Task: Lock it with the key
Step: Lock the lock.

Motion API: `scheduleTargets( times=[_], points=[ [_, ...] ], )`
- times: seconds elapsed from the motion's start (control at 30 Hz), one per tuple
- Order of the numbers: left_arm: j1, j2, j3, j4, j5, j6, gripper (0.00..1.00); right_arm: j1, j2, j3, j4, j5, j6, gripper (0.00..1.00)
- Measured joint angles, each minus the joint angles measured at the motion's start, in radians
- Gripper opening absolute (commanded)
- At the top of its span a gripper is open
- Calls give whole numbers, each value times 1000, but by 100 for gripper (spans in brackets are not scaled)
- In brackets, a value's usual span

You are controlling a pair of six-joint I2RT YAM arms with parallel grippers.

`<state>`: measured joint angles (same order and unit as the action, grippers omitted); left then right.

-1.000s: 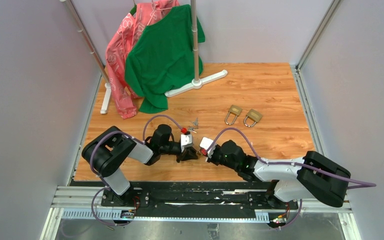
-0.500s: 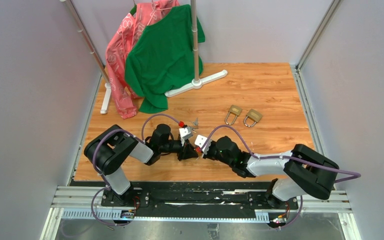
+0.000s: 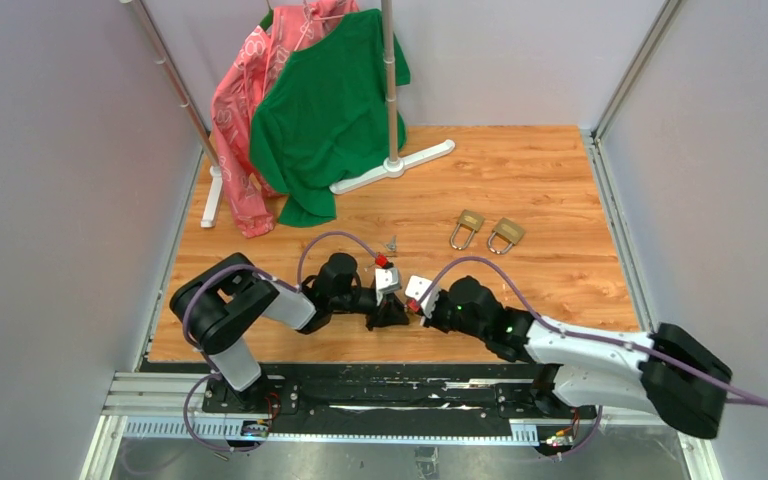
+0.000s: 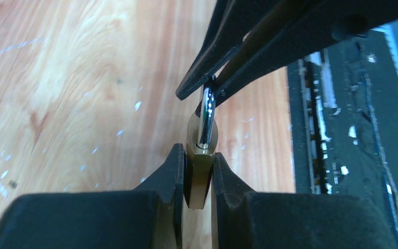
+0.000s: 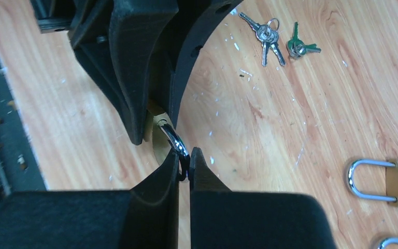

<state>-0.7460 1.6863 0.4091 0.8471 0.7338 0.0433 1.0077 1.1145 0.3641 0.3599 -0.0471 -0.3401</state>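
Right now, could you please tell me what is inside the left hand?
A small brass padlock is clamped in the left hand, while the right hand pinches its silver shackle. The padlock's lower end is hidden between the fingers.

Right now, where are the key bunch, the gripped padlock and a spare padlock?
key bunch (image 5: pixel 265 35): right wrist view, on the heads by the ring.
gripped padlock (image 4: pixel 201 176): left wrist view, on its brass body.
spare padlock (image 3: pixel 470 220): top view, brass body.
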Motion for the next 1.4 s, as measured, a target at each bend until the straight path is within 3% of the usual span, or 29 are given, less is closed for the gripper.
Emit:
scheduleTargets(
  times=[0.13, 0.3, 0.47, 0.77, 1.1, 1.17, 1.27, 1.4],
  points=[
    [-26, -49, 40, -72, 40, 31, 0, 5, -150, 11, -155, -15, 7, 0],
    [-26, -162, 109, -260, 72, 108, 0, 5, -221, 119, -341, -14, 5, 0],
    [-24, -277, 192, -502, 75, 224, 0, 7, -220, 250, -498, -34, -6, 13],
    [-26, -388, 229, -673, 77, 325, 0, 22, -256, 329, -608, -93, -7, 25],
    [-29, -391, 242, -743, 7, 353, 0, 40, -236, 370, -639, -163, 11, 39],
    [-29, -391, 248, -745, -2, 353, 0, 40, -229, 370, -642, -167, 12, 45],
    [-29, -391, 248, -747, -4, 357, 0, 40, -229, 370, -644, -163, 16, 62],
    [-29, -400, 248, -749, -2, 370, 0, 40, -274, 360, -647, -123, 4, 71]
  ],
)
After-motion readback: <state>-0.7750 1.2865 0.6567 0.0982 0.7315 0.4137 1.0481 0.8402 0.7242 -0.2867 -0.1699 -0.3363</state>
